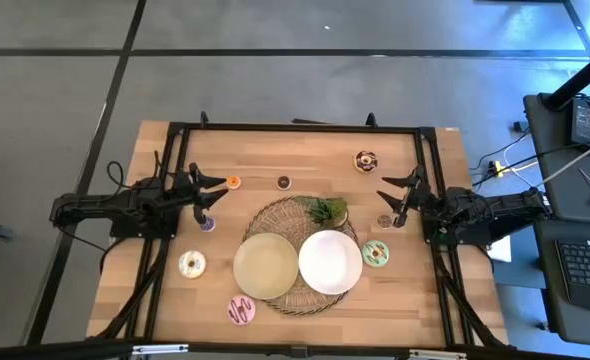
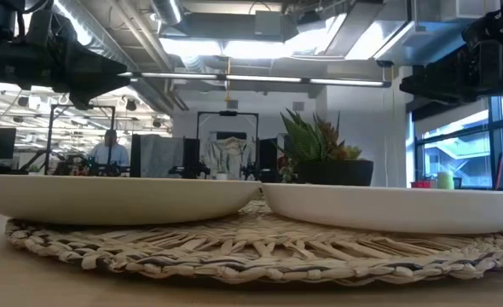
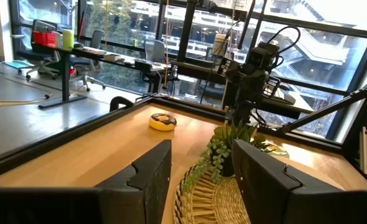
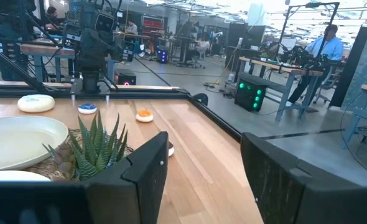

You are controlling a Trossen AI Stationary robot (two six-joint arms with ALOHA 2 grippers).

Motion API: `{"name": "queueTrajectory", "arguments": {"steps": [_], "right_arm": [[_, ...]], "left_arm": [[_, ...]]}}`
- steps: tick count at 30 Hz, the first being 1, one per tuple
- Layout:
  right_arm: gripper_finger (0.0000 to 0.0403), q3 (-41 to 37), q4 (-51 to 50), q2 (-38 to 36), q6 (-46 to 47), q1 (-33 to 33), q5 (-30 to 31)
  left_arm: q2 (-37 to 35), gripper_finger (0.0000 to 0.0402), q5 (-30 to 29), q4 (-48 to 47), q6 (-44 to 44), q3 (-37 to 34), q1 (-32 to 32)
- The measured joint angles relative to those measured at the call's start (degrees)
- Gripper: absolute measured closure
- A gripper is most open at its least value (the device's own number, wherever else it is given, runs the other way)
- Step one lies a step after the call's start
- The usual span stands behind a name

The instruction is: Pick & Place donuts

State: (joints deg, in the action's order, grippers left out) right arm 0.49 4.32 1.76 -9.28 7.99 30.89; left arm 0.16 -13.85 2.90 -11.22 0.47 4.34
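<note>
Small toy donuts lie flat on the wooden table: orange (image 1: 233, 182), dark brown (image 1: 284, 182), chocolate-and-tan (image 1: 365, 160), purple (image 1: 207, 224), cream (image 1: 192, 264), pink striped (image 1: 241, 310), mint green (image 1: 375, 253) and brown (image 1: 384, 221). My left gripper (image 1: 213, 191) hovers open near the table's left side, between the orange and purple donuts, touching neither. My right gripper (image 1: 392, 194) hovers open near the right side, just beyond the brown donut. The right wrist view shows the orange donut (image 4: 144, 116) and the purple one (image 4: 87, 108) ahead of my open right gripper (image 4: 205, 168).
A round woven mat (image 1: 275, 212) in the table's middle carries a tan plate (image 1: 266, 266), a white plate (image 1: 330, 262) and a green leafy sprig (image 1: 327, 210). A dark frame (image 1: 295, 128) runs around the table. Bare wood lies along the far edge and the near corners.
</note>
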Motion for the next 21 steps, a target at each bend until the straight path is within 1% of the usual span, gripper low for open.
{"name": "queueTrajectory", "arguments": {"steps": [21], "right_arm": [[0.0201,0.0,0.0,0.0,0.0,0.0,0.0]], "left_arm": [[0.0,0.0237,0.0,0.0,0.0,0.0,0.0]]}}
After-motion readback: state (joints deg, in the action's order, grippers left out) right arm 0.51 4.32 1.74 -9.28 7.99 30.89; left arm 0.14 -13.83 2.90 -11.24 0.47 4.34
